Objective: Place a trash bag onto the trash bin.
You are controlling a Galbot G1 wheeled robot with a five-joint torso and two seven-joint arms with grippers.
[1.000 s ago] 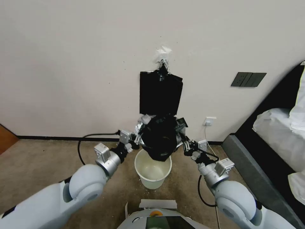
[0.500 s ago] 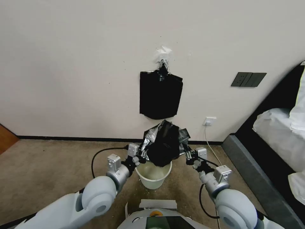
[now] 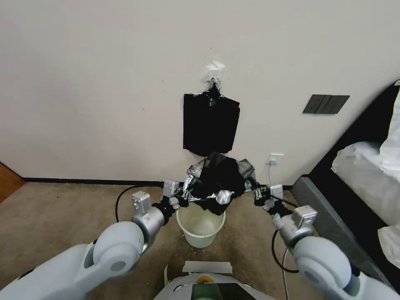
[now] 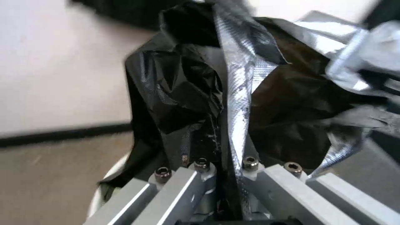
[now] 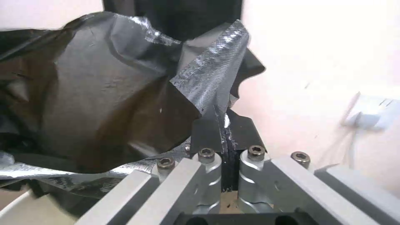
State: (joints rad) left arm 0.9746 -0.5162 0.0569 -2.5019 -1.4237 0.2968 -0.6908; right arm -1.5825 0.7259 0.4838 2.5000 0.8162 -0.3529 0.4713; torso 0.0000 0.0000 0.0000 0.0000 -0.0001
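Left gripper (image 3: 181,196): jaws pinching the trash bag (image 3: 218,180) edge.
Right gripper (image 3: 259,193): likewise.
Change: grippers moved apart, bag mouth wider (hovering above the trash bin (image 3: 200,227)), readier to seat.

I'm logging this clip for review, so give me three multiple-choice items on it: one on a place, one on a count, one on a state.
1. Where is the crinkly black plastic trash bag?
A. Held above the round cream-white plastic trash bin
B. Flat on the carpet
C. On the bed

2. How many hands grip the bag?
A. None
B. One
C. Two

3. What is the bin's state?
A. Tipped over
B. Upright, unlined
C. Lidded

Answers:
1. A, the bag hangs over the bin's mouth.
2. C, the left hand and the right hand each pinch an edge, seen close in the wrist views.
3. B, its pale inside shows bare.
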